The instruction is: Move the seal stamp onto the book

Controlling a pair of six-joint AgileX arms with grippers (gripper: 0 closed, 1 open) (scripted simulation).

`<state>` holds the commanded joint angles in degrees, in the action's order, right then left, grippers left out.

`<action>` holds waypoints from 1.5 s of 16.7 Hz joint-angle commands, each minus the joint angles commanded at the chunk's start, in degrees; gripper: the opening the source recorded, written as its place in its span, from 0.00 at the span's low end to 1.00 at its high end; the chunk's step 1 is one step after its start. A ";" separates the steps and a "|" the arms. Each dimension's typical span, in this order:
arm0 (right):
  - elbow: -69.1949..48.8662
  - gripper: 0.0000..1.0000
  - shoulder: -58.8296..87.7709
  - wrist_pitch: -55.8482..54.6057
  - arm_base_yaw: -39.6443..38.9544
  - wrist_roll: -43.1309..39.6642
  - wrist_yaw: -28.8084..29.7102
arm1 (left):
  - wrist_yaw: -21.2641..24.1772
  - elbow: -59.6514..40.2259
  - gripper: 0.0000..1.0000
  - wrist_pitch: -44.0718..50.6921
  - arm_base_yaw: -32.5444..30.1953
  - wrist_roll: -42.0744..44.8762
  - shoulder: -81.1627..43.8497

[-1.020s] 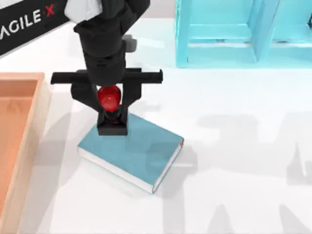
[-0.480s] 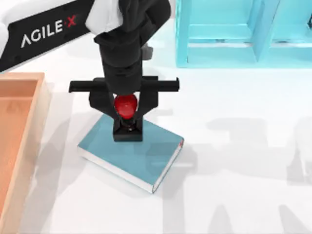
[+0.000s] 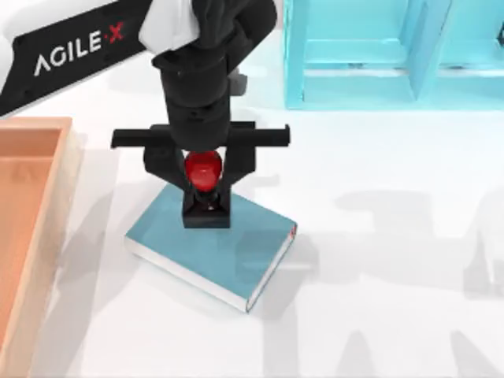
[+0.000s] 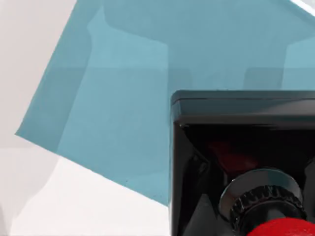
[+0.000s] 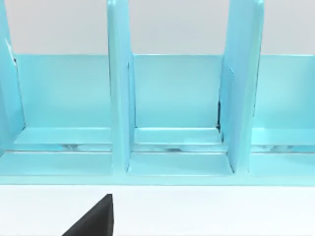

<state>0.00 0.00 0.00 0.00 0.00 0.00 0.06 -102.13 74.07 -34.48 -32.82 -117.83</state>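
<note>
L gripper (image 3: 203, 175) vertical, jaws clamped.

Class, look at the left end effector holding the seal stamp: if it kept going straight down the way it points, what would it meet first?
Most likely the book: the left end effector, shut on the seal stamp, points down over the teal cover, though the remaining gap is unclear.

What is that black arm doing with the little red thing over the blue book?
The left end effector is shut on the seal stamp, gripping its red knob from both sides. The stamp's black base sits over the far corner of the book; whether it touches the cover is unclear. An orange tray lies at the table's left, a light-blue shelf at the back.
</note>
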 joint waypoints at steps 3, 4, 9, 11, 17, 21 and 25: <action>0.00 1.00 0.00 0.00 0.00 0.00 0.00 | 0.00 0.00 0.45 0.00 0.00 0.00 0.00; 0.00 1.00 0.00 0.00 0.00 0.00 0.00 | 0.00 0.00 0.53 0.00 0.00 0.00 0.00; 0.00 1.00 0.00 0.00 0.00 0.00 0.00 | 0.00 0.00 0.90 0.00 0.00 0.00 0.00; 0.00 1.00 0.00 0.00 0.00 0.00 0.00 | 0.00 0.00 1.00 0.00 0.00 0.00 0.00; 0.00 1.00 0.00 0.00 0.00 0.00 0.00 | 0.00 0.00 1.00 0.00 0.00 0.00 0.00; 0.00 1.00 0.00 0.00 0.00 0.00 0.00 | -0.02 -0.94 1.00 0.95 0.05 -0.05 -0.13; 0.00 1.00 0.00 0.00 0.00 0.00 0.00 | 0.05 -5.83 1.00 5.69 0.00 -0.08 -0.31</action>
<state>0.00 0.00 0.00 0.00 0.00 0.00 0.11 -107.96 79.76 -34.47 -32.89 -118.13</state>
